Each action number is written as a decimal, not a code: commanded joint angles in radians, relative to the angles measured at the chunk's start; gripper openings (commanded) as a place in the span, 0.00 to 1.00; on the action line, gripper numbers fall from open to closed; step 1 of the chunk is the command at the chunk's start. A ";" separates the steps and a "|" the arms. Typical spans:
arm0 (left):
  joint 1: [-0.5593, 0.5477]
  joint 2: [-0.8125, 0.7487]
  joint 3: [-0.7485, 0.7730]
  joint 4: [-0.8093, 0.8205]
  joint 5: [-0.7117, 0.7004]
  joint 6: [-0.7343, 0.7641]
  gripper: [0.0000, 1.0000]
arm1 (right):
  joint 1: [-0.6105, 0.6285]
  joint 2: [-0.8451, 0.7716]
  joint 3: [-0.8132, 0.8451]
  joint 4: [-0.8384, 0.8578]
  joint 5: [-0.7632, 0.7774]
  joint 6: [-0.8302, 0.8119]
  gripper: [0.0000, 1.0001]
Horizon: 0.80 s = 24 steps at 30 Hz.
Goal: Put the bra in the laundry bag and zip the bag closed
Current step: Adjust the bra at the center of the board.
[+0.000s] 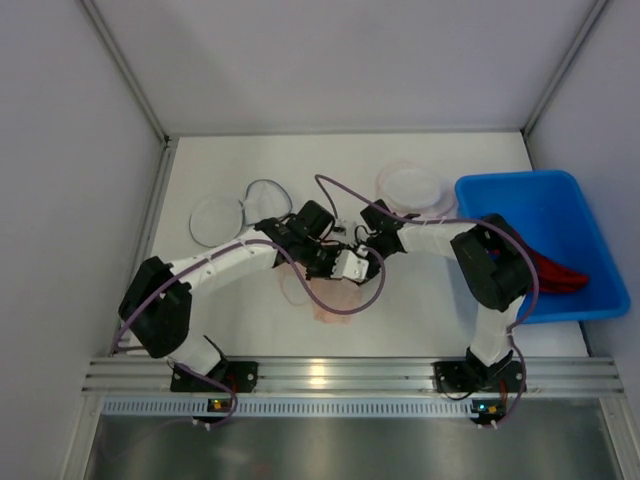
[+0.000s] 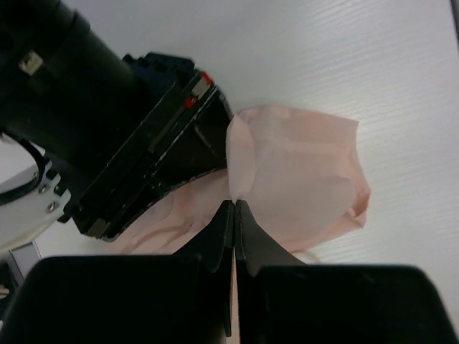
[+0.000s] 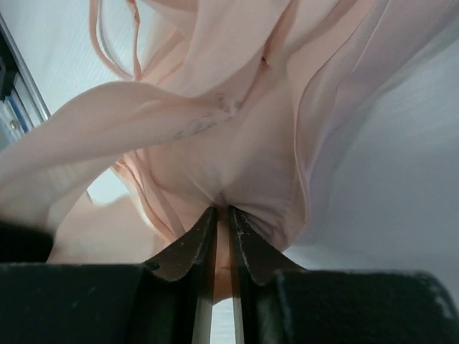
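Top external view: both arms reach inward and meet over the middle of the table. The bra, pale pink, lies under and just in front of the two wrists. I cannot separate the fingertips in this view because the wrists overlap.

Left wrist view: the left gripper has its fingers pressed together with no visible gap, pinching a thin upright fold of the bra. One rounded cup of the fabric stands to the right of the fingers, and more cloth trails off low to the left. The black body of the other arm sits close behind on the left, touching or nearly touching the cloth.

Right wrist view: the right gripper has its fingers drawn in to a narrow slit, with pink fabric clamped between them. The bra fills most of the frame in loose folds, and thin straps loop at the upper left.

Also noted in the overhead view:
- A round mesh piece lies on the table to the left of the arms, apart from the bra, with a thin ring just beside it.
- A second round mesh piece lies further back, near the blue bin.
- The bin holds a red item.
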<state>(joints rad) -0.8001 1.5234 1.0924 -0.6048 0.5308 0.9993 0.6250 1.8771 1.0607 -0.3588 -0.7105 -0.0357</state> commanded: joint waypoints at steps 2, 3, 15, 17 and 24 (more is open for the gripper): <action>0.042 0.044 0.021 0.077 -0.006 0.047 0.00 | -0.030 -0.062 0.013 -0.117 0.008 -0.073 0.23; 0.050 0.050 0.018 0.086 -0.011 0.050 0.00 | -0.040 -0.067 0.015 -0.132 -0.003 -0.069 0.28; 0.082 -0.005 0.020 0.115 -0.029 -0.003 0.27 | -0.234 -0.145 0.128 -0.253 -0.095 -0.062 0.58; 0.113 0.003 0.050 0.115 -0.022 -0.110 0.29 | -0.254 -0.151 0.131 -0.264 -0.104 -0.059 0.58; 0.277 0.176 0.328 0.091 0.012 -0.392 0.35 | -0.298 -0.162 0.093 -0.195 -0.136 -0.023 0.58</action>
<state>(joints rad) -0.5842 1.6180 1.2800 -0.5446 0.5068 0.7650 0.3466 1.7603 1.1526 -0.5941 -0.8127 -0.0742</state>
